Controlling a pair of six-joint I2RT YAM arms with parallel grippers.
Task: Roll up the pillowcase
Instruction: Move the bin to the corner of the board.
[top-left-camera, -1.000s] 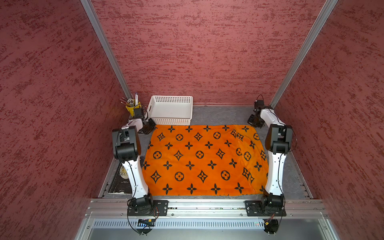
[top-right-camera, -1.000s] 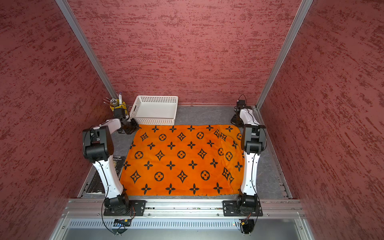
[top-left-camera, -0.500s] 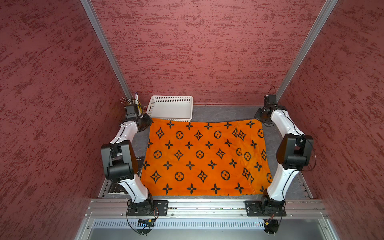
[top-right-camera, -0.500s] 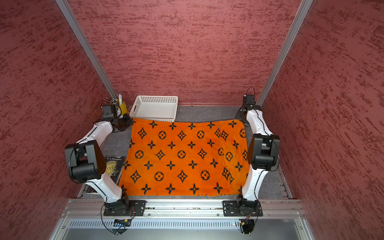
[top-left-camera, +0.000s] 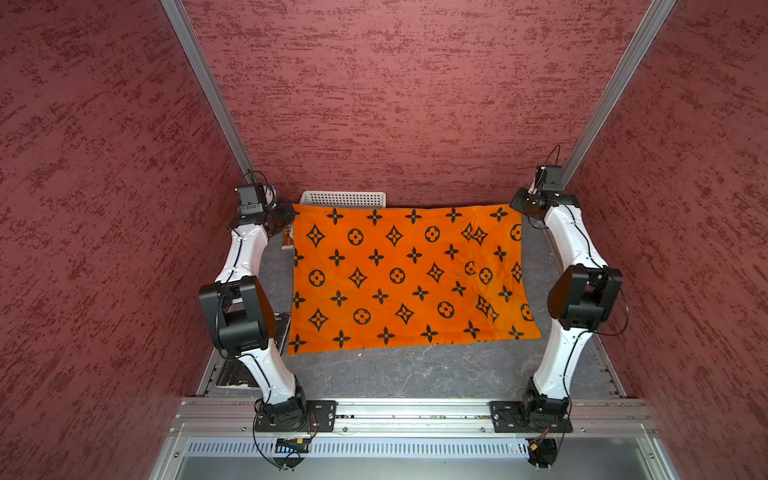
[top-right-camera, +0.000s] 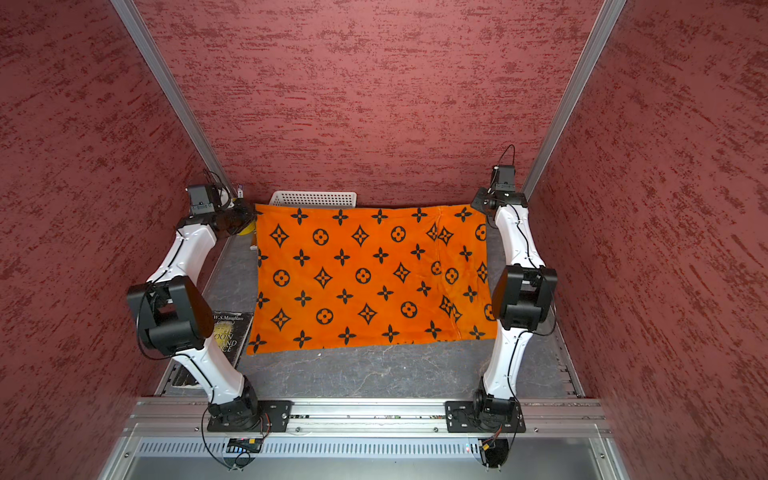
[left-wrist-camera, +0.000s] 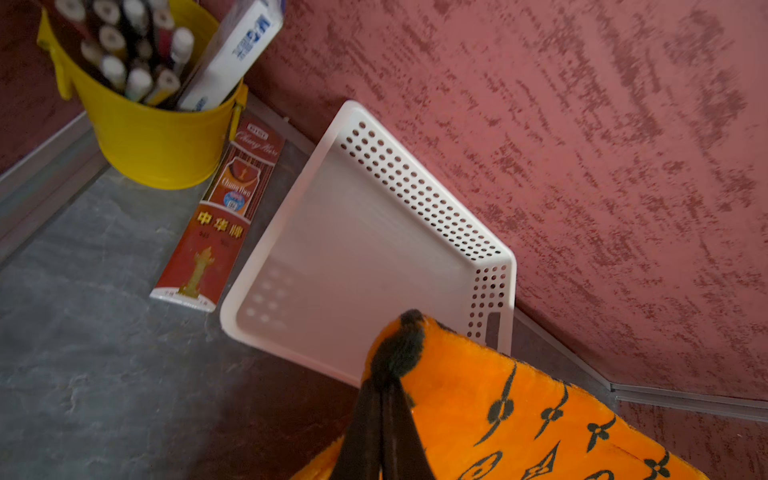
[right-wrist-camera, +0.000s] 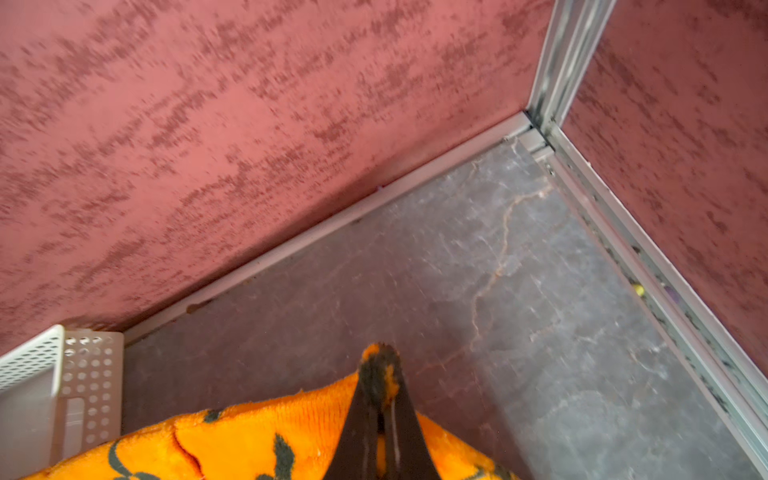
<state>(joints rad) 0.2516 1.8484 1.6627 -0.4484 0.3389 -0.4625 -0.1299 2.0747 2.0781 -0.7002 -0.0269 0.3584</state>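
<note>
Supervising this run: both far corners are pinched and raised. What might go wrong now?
The left gripper and right gripper each pinch only a corner tip of the pillowcase; it may slip out.
Its far edge hangs above the white basket, near the yellow bucket; lowering could snag them.

The pillowcase (top-left-camera: 407, 278) is plush, matt cloth with a short fuzzy pile. At the far left, the basket (left-wrist-camera: 415, 195) is smooth white perforated plastic, and the yellow bucket (left-wrist-camera: 153, 141) looks like glossy painted metal, perhaps. The tabletop (right-wrist-camera: 498, 291) is matt grey, veined like stone. The walls (top-left-camera: 395, 104) are rough and mottled. The near rail (top-left-camera: 415, 411) is brushed metal.
</note>
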